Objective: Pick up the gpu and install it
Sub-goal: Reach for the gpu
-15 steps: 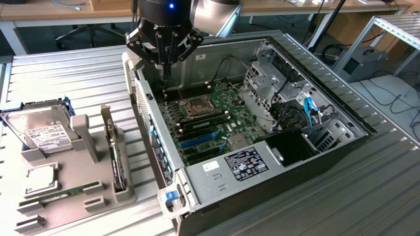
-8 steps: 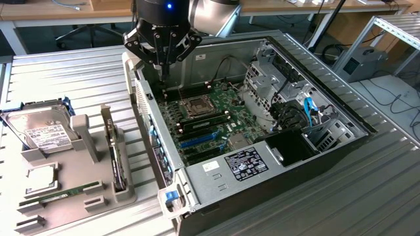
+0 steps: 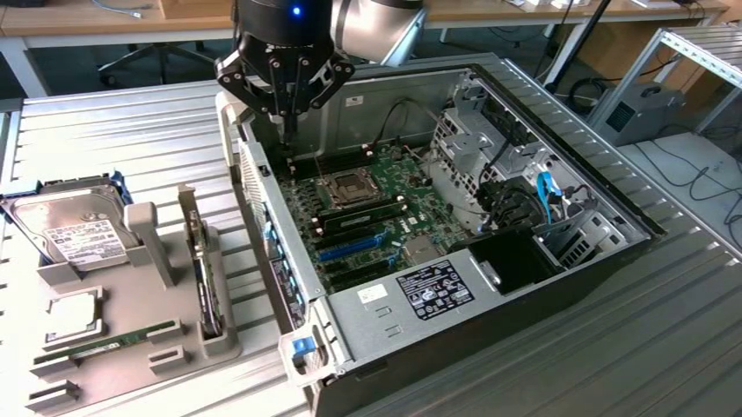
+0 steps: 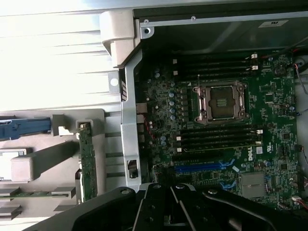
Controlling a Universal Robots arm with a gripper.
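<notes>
gpu (image 3: 208, 282) is standing on edge in the grey rack (image 3: 149, 239); long axis is running 12-to-6 | gripper (image 3: 287, 135) is hovering over the case (image 3: 383, 321); fingers are pinching together, holding nothing | gpu is lying at their 7 o'clock, exterior view

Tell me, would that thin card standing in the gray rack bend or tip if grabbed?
Probably stiff: the gpu looks like a flat rigid board. It stands on edge in the gray rack, so a sideways nudge might tilt it.
</notes>
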